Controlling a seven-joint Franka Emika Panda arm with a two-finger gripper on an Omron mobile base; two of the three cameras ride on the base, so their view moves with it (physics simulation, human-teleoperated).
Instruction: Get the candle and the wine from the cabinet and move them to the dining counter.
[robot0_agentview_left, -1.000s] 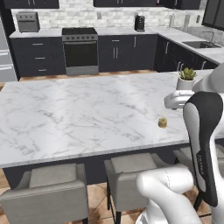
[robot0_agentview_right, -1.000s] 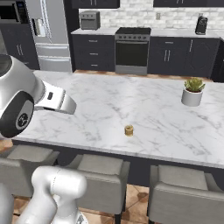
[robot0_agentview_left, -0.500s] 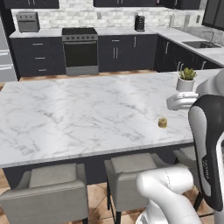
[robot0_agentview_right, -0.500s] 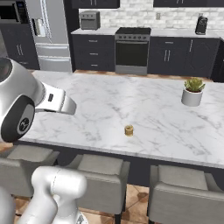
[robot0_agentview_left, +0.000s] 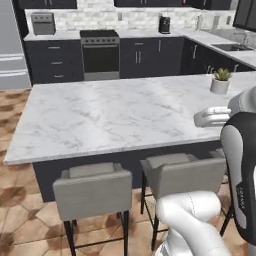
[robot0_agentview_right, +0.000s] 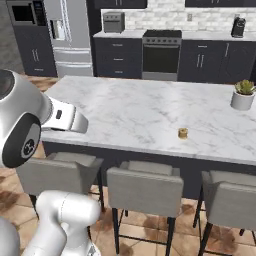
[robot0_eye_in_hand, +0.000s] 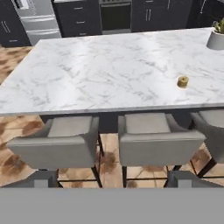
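The candle (robot0_agentview_right: 183, 132), a small tan cylinder, stands on the white marble dining counter (robot0_agentview_right: 135, 110) near its front edge, also seen in the hand view as the candle (robot0_eye_in_hand: 183, 81) on the dining counter (robot0_eye_in_hand: 109, 74). My gripper (robot0_eye_in_hand: 112, 181) hangs in front of the counter above the stools, well short of the candle. It is open with nothing between its widely spaced fingertips (robot0_eye_in_hand: 42, 180). The wine is out of view. Black upper cabinets (robot0_agentview_right: 117, 3) show just their lower edges over the back wall; I cannot tell which one is the task's cabinet.
Three grey stools (robot0_agentview_right: 145, 187) line the counter's near side. A potted plant (robot0_agentview_right: 243, 95) stands at the counter's right end. Behind are a stove (robot0_agentview_right: 161, 55), a fridge (robot0_agentview_right: 67, 35) and low black base cabinets (robot0_agentview_left: 50, 60). Tiled floor (robot0_agentview_left: 20, 215) lies left of the stools.
The whole scene has slid to the right in both base views, so the base has moved. The candle and plant rest in the same spots on the counter. The gripper stays open.
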